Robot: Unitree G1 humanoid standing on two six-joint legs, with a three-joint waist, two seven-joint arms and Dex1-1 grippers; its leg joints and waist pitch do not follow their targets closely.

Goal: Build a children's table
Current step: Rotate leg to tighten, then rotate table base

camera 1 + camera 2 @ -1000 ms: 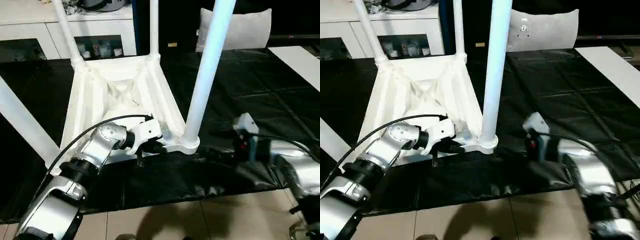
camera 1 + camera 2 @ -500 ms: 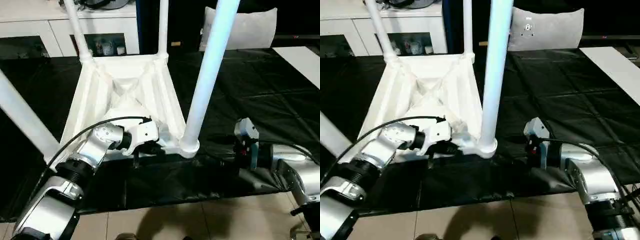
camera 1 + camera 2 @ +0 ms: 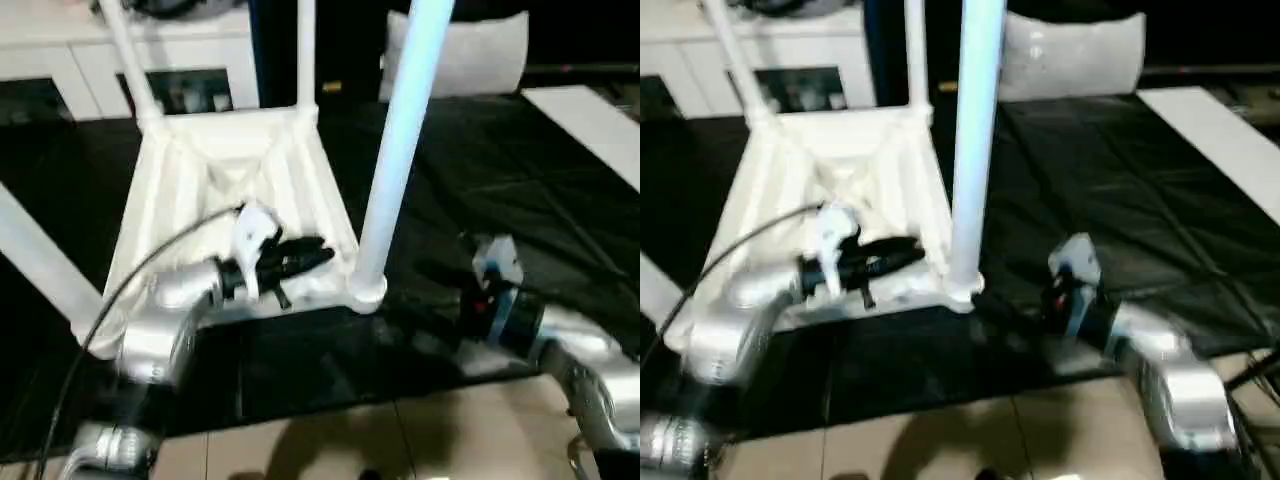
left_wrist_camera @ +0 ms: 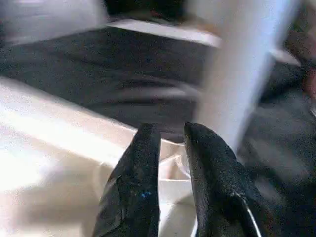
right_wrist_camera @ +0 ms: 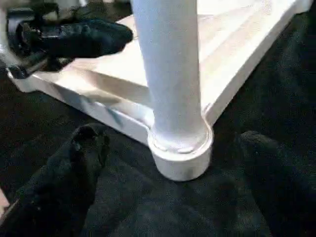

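The children's table lies upside down on the black cover, its ribbed white top (image 3: 230, 170) facing up. Its white legs stand in the corner sockets: the near right leg (image 3: 400, 130), two far legs (image 3: 125, 50) (image 3: 305, 50) and a slanted one at the near left (image 3: 35, 260). My left gripper (image 3: 320, 250) hovers just over the top's near rim, pointing at the near right leg. Its black fingers (image 4: 143, 163) stand slightly apart with nothing between them. My right gripper (image 5: 173, 140) is open wide, one finger (image 5: 84, 148) on each side of that leg's socket (image 5: 180, 158), not touching it.
The black-covered work table (image 3: 520, 190) ends just in front of the arms, with tiled floor (image 3: 330, 440) below. A white cabinet with glass doors (image 3: 60, 70) stands behind. A grey cushion (image 3: 470, 55) and a white board (image 3: 590, 120) lie at the back right.
My left gripper has risen off the top's near rim, swung to point right, and its fingers have parted a little. The right gripper stays wide open near the socket. The camera has shifted.
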